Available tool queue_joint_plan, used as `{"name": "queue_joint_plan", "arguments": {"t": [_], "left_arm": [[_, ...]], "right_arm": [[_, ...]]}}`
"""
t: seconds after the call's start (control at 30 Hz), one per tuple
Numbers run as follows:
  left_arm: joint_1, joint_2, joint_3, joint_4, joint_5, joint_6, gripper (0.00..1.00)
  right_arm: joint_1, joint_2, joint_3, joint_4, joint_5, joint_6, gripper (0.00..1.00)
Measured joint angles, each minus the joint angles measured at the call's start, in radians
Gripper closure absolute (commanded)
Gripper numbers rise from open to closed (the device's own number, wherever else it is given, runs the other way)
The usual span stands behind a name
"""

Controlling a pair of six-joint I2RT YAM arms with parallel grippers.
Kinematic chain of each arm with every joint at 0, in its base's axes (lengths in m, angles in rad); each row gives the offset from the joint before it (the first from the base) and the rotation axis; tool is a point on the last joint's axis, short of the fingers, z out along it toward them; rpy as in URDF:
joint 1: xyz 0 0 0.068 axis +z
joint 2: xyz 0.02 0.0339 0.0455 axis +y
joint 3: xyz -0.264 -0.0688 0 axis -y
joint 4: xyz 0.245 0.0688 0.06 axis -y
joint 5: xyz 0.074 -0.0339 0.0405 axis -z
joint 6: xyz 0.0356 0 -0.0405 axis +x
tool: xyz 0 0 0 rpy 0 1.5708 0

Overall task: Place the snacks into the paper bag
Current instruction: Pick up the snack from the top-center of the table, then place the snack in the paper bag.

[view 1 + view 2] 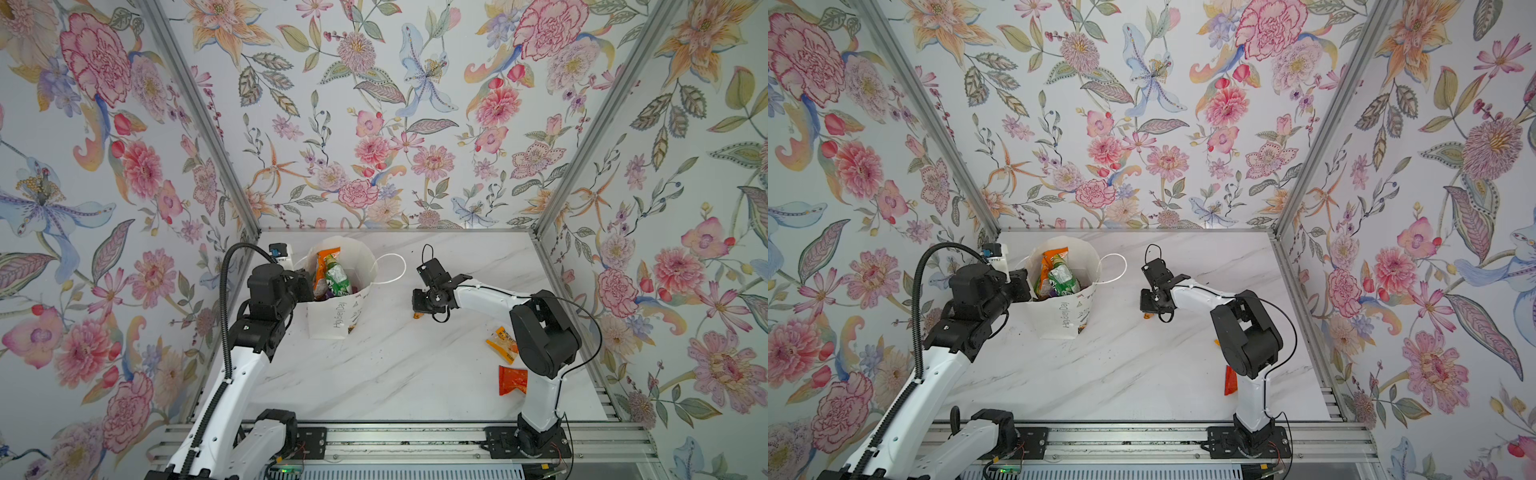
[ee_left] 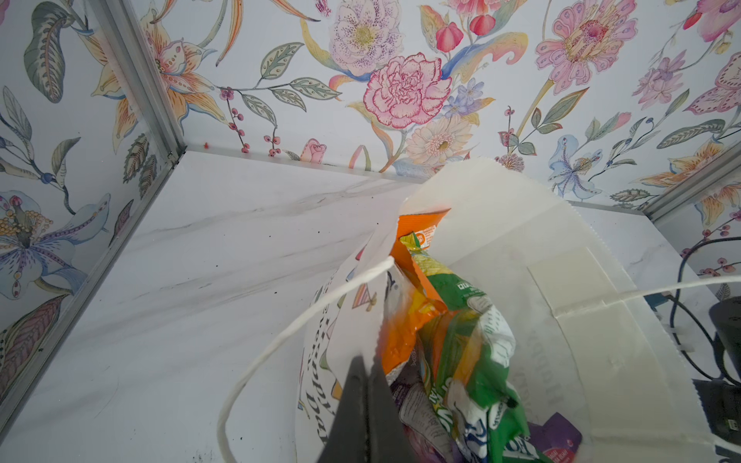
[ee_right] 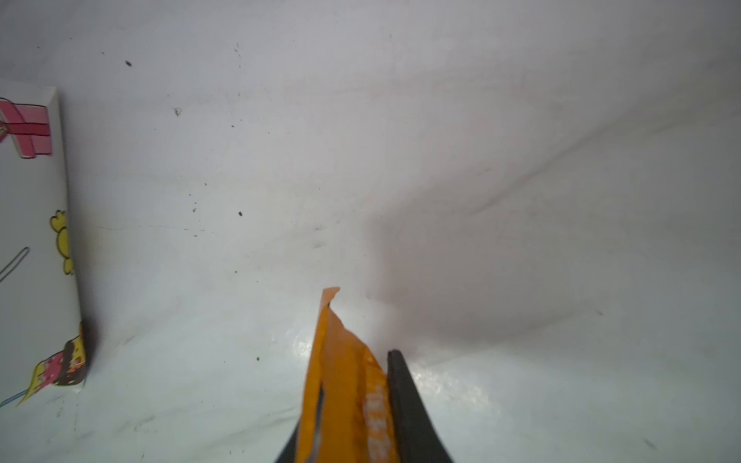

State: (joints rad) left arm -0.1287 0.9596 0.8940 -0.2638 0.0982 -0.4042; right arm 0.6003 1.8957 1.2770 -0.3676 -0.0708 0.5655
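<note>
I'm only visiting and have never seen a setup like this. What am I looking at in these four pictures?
This is a robot: a left arm and a right arm fixed at the edge of a white table, each ending in a two-fingered gripper. The two wide pictures look down from two overhead cameras. The two close-ups come from cameras on the wrists. The left gripper pinches the rim of a white paper bag, which holds a green packet and an orange packet. The right gripper is shut on a small orange sachet. A yellow-orange sachet and a red-orange packet lie loose near the right arm.
</note>
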Motion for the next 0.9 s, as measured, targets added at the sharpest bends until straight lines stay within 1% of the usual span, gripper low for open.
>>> {"name": "queue_joint_plan", "arguments": {"t": [0.2,0.43,0.53,0.73,0.9], "left_arm": [[0.0,0.0,0.0,0.0,0.0,0.0,1.0],[0.0,0.0,0.0,0.0,0.0,0.0,1.0],[0.0,0.0,-0.002,0.001,0.0,0.0,1.0],[0.0,0.0,-0.003,0.004,0.0,0.0,1.0],[0.0,0.0,-0.004,0.005,0.0,0.0,1.0]], "right_arm": [[-0.018,-0.106,-0.044,0.007,0.003,0.0,0.94],[-0.045,-0.172,-0.061,0.008,0.014,-0.002,0.94],[-0.051,-0.222,-0.058,-0.003,0.034,-0.01,0.94],[-0.044,-0.334,0.024,-0.04,0.093,-0.042,0.94],[0.0,-0.425,0.099,-0.04,0.167,-0.077,0.96]]}}
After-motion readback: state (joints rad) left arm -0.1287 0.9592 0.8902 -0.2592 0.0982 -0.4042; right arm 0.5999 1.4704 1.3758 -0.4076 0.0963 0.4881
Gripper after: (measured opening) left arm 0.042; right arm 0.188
